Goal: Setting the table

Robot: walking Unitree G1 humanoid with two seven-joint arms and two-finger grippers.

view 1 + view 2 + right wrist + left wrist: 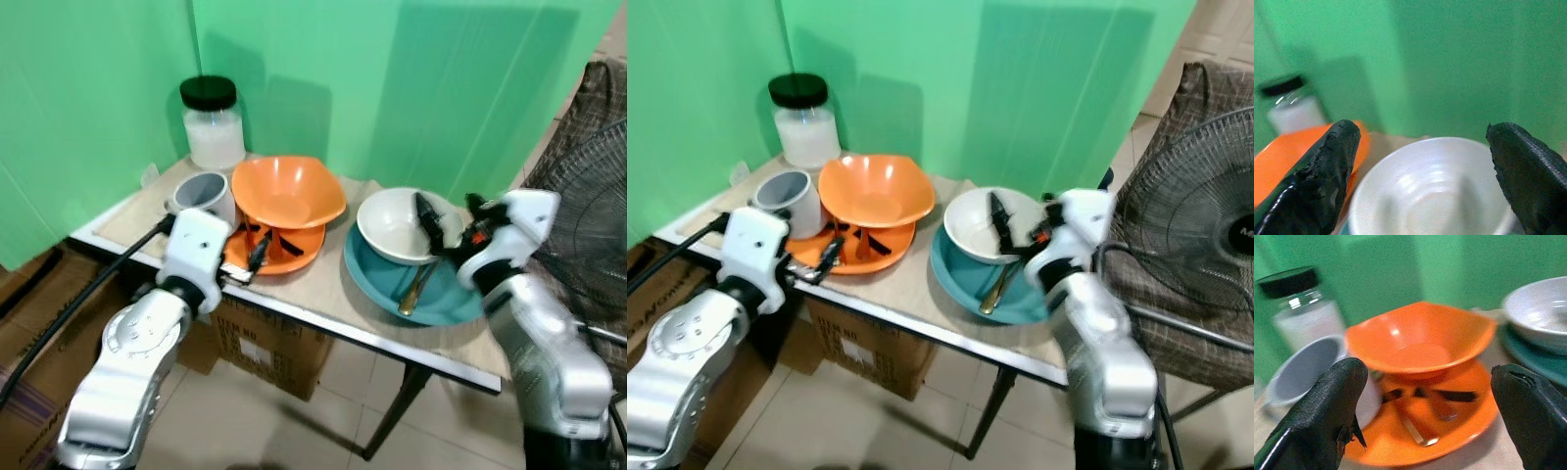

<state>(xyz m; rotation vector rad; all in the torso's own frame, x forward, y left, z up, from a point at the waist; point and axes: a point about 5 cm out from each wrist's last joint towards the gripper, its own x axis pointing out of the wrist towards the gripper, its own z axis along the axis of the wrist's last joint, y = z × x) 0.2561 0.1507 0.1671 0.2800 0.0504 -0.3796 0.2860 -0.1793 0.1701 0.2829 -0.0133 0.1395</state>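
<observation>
Dishes still stacked, nothing laid out yet. My left gripper (263, 247), fingers spread & empty, sits at the orange plate (294, 257) under the orange bowl (287, 191). My right gripper (428, 223), also spread wide, hovers over the white bowl (392, 231) on the teal plate (446, 299).

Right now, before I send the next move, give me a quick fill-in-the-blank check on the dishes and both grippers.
1. The white bowl sits on the ____ plate.
2. The orange bowl rests on an ____ plate.
3. The glass jar has a ____ lid.
4. The right gripper reaches at the ____ bowl; the left gripper is at the orange plate.

Missing words: teal; orange; black; white
</observation>
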